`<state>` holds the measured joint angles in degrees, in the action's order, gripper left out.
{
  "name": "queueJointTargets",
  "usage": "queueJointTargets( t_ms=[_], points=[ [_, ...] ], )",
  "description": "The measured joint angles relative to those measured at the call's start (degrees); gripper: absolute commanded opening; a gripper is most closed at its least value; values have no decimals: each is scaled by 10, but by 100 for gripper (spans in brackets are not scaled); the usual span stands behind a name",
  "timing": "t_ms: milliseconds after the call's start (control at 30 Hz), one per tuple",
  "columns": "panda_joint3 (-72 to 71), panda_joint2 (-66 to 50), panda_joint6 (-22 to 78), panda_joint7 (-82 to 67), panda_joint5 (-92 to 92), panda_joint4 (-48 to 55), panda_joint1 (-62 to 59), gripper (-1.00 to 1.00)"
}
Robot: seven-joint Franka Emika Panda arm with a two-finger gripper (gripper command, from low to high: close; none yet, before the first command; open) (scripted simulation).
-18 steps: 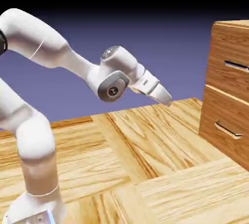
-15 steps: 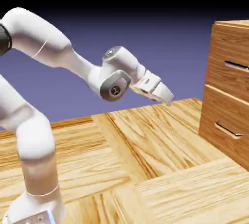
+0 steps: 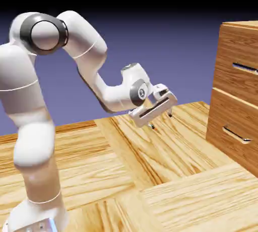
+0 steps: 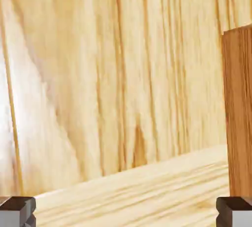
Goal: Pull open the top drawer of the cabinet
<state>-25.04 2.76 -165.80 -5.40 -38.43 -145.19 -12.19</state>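
Observation:
The cabinet (image 3: pixel 237 100) of brown grained wood stands at the exterior view's right edge. Its top drawer (image 3: pixel 241 50) looks shut flush, with a thin silver handle (image 3: pixel 245 68) across the front. A second drawer (image 3: pixel 233 125) with its own handle sits below. My gripper (image 3: pixel 160 120) hangs over the floor well left of the cabinet, fingers pointing down, open and empty. In the hand view the gripper (image 4: pixel 126 212) shows two grey fingertips (image 4: pixel 17 211) far apart at the bottom, and a strip of the cabinet (image 4: pixel 238 113) fills the right edge.
Light wood-plank floor (image 3: pixel 166 175) stretches between the arm and the cabinet, and it fills most of the hand view (image 4: pixel 108 83). The arm's white elbow (image 3: pixel 45 34) rises high at the exterior view's upper left.
The arm has reconfigured: the elbow swung up, the hand rolled and tipped toward the floor, and it dropped slightly lower. The jaws stay wide apart.

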Motion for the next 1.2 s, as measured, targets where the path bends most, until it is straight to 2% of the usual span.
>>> queueJointTargets(
  t_ms=[1200],
  points=[
    [-469, -560, 154, -897, -720, 296, -246, 0]
  ],
)
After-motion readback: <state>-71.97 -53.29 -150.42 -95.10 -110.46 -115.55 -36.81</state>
